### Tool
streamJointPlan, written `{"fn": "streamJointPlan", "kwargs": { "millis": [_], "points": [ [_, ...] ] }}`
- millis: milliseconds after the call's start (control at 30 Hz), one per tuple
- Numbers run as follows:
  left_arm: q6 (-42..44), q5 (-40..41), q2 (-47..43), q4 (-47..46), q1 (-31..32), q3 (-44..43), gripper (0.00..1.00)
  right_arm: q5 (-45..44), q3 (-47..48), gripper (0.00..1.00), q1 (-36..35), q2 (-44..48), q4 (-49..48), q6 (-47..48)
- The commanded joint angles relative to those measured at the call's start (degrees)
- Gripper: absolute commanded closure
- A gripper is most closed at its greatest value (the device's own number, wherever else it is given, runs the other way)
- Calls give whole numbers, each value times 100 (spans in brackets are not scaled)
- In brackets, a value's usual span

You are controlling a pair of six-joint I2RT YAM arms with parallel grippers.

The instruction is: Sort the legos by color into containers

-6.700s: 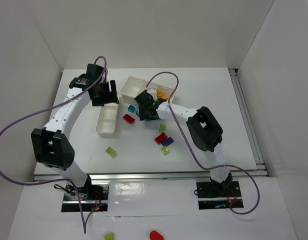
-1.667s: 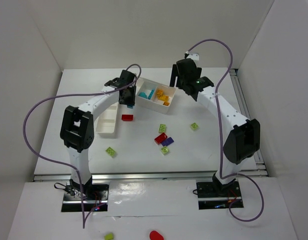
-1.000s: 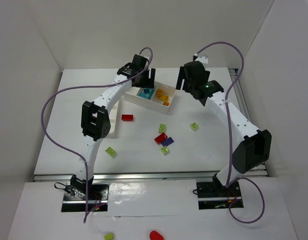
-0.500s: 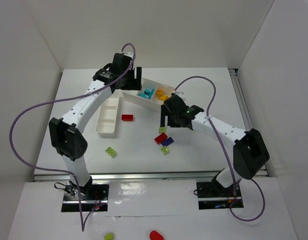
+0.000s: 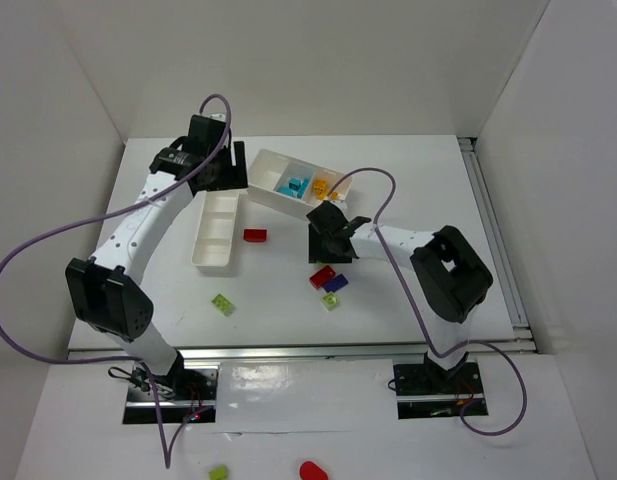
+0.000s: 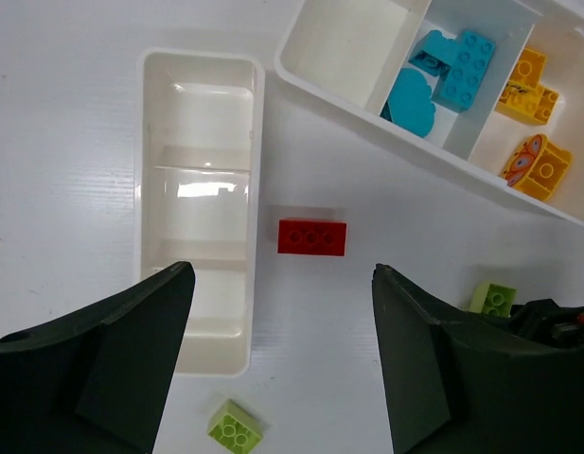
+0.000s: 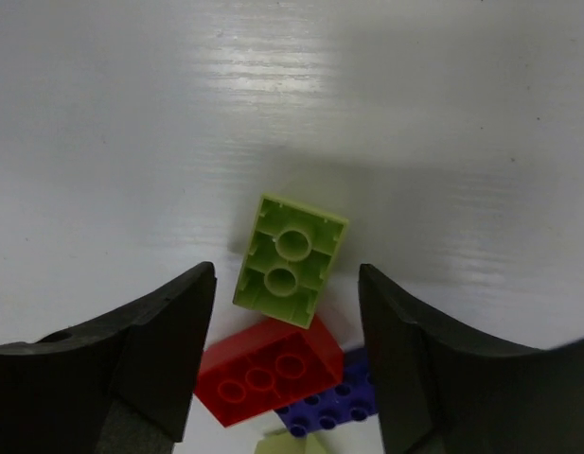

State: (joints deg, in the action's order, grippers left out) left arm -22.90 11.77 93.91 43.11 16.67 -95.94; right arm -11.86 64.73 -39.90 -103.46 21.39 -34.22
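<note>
My right gripper [image 7: 285, 284] is open and low over the table, its fingers either side of an upside-down lime green lego [image 7: 290, 260] with a gap on each side. A red lego [image 7: 273, 371] and a purple lego [image 7: 334, 405] lie just in front of it. My left gripper [image 6: 282, 359] is open and empty, high above a red lego [image 6: 311, 236] that lies beside the narrow container [image 6: 199, 208]. The wide container [image 6: 339, 43] holds cyan legos [image 6: 462, 66] and orange-yellow legos [image 6: 533, 142]. In the top view the right gripper [image 5: 328, 238] hides its green lego.
Loose lime green legos lie at the front left [image 5: 222, 304] and near the purple one [image 5: 331, 301]. A green brick [image 5: 219, 472] and a smooth red blob [image 5: 313, 469] sit off the table in front. Both arms' purple cables loop over the table.
The right arm has moved from beside the wide tray to the loose bricks in the middle. The left gripper has drawn back to the left, off the wide tray.
</note>
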Motion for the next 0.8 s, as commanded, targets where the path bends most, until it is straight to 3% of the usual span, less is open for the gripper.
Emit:
{"fn": "streamJointPlan", "kwargs": {
  "millis": [0, 100, 133, 267, 500, 767],
  "points": [
    [-40, 106, -417, 31, -84, 23, 15, 8, 320, 34, -62, -164, -469, 3],
    [-40, 106, -478, 144, -145, 76, 15, -45, 462, 47, -115, -288, -469, 3],
    [-40, 106, -479, 145, -146, 128, 15, -106, 531, 57, -115, -289, -469, 55],
    [-40, 106, -540, 259, -347, 128, 15, -106, 865, 73, -220, -227, -286, 170],
    [-311, 44, -592, 487, -665, 128, 15, 7, 1672, 75, -562, -69, -170, 705],
    [-953, -323, -698, 926, -1515, 76, 14, 1263, 3509, 75, -1107, -1261, -346, 1767]
  ]
}}
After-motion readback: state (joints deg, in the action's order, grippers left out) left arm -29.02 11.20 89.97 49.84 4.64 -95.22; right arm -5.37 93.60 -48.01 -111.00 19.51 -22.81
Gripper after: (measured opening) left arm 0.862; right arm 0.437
